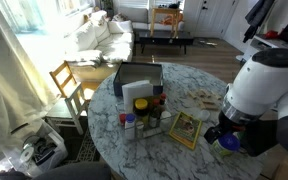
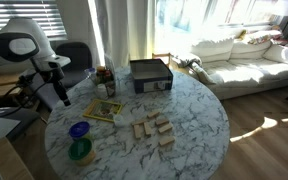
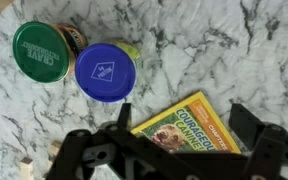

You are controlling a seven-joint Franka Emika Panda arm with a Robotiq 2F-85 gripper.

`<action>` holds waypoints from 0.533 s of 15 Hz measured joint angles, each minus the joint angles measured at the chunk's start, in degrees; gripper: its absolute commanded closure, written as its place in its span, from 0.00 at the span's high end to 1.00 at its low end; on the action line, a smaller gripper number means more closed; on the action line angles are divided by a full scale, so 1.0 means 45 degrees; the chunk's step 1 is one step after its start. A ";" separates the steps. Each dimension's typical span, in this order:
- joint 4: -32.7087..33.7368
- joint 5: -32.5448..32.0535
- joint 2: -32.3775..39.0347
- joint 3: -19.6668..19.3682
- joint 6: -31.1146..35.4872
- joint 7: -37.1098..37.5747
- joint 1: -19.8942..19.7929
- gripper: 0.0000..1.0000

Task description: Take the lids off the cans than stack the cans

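Two cans [image 3: 74, 36] stood just beside each other on the table [image 3: 234, 50], under a green lid [image 3: 41, 52] and a blue lid [image 3: 105, 70], so the wide-open claw [image 3: 179, 140] above could have nudged one can while gripping the other's lid.

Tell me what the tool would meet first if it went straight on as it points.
Probably the bare table top, which lies just beyond the fingers of the open tool in the wrist view. The blue lid is beside that line; depth is unclear.
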 measured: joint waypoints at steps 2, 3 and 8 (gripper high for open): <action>-0.0037 -0.0218 0.0512 -0.0006 0.0303 0.0227 -0.0069 1.00; -0.0026 -0.0231 0.0633 -0.0007 0.0367 0.0236 -0.0090 1.00; 0.0004 -0.0354 0.0687 -0.0093 0.0351 0.0308 -0.0051 1.00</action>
